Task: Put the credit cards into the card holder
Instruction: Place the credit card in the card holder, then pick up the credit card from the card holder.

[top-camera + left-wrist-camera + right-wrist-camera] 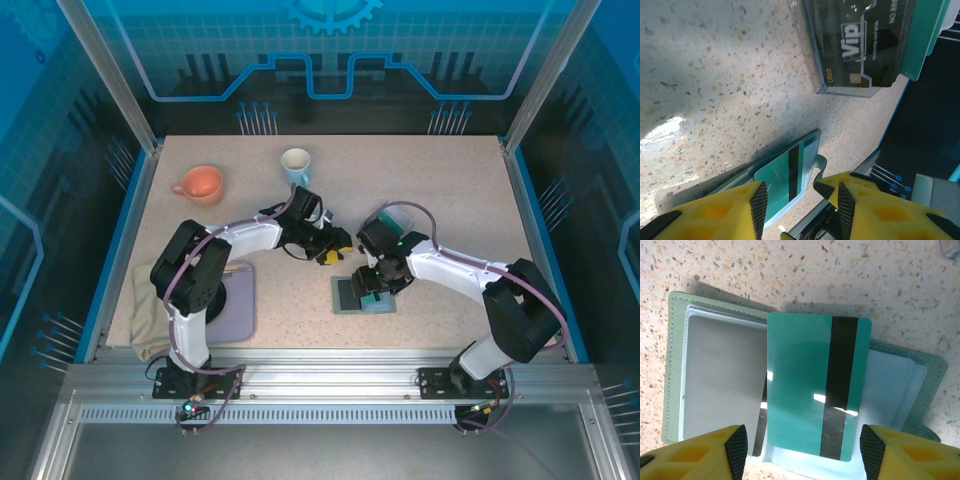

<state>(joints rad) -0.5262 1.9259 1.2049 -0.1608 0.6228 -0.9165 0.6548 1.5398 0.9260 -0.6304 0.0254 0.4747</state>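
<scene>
Wallet (675, 365): lying open.
Teal card (800, 390): across the wallet's middle.
Right gripper (802, 432): spread, straddling the card over the wallet.
Left gripper (801, 192): spread, empty, near the wallet.

Overhead from behind, looking down on whole counter (450, 200). Wrist cams close: right straight down, left low and oblique; both on open wallet (675, 365).

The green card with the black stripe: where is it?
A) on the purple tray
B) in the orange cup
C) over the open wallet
C: the right wrist view shows the green card over the pockets of the open wallet.
</scene>
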